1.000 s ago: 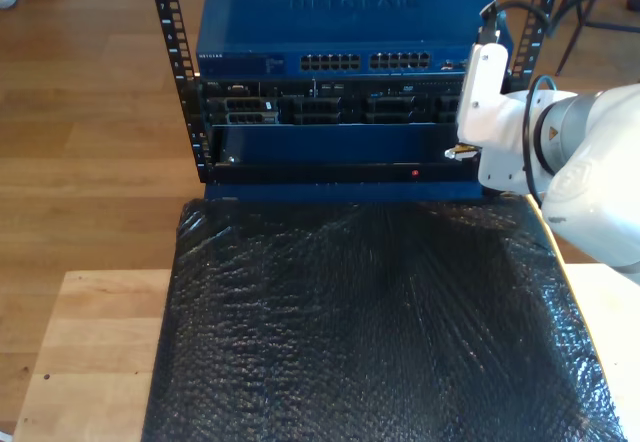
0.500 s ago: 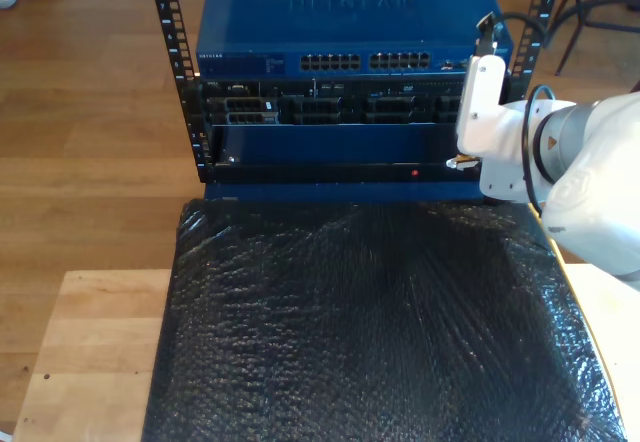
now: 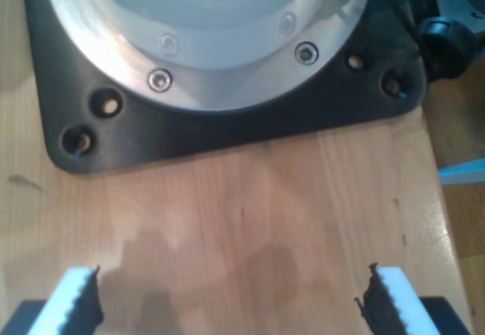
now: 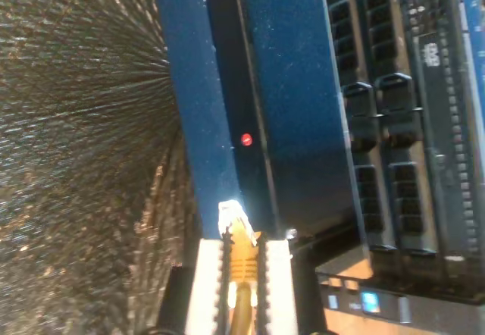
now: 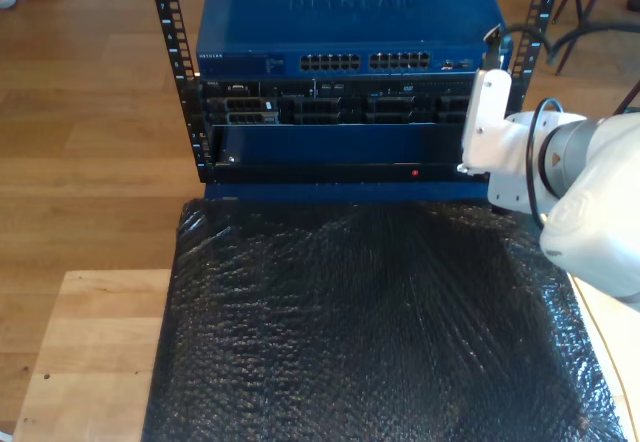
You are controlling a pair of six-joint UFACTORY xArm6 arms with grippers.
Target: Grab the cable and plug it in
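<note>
1. Up close, the cable point(image 4: 242, 263), orange-yellow in the second wrist view, is pinched between the white pads of my second claw point(image 4: 244, 274), its clear plug point(image 4: 233, 217) poking out past the fingertips.
2. Just beyond the plug lies the dark blue front panel point(image 4: 292, 108) of the lower rack unit, where a small red light point(image 4: 245, 139) glows; the plug is near the panel but sits in no socket.
3. Rows of black drive bays fill the unit above that panel.
4. From the exterior view, the white arm point(image 5: 540, 162) carrying this claw reaches in from that view's right toward the rack point(image 5: 345, 82), level with the lower panel's right end.
5. At the rack's top, a blue network switch point(image 5: 340, 22) shows two banks of ports point(image 5: 365, 62), all seemingly vacant.
6. Black bubble wrap point(image 5: 370, 322) covers the counter point(image 5: 90, 352) in front of the rack.
7. Elsewhere, my first claw point(image 3: 227, 305) hangs wide apart, gripping nothing, over pale wood beside a black arm base plate point(image 3: 227, 123).
</note>
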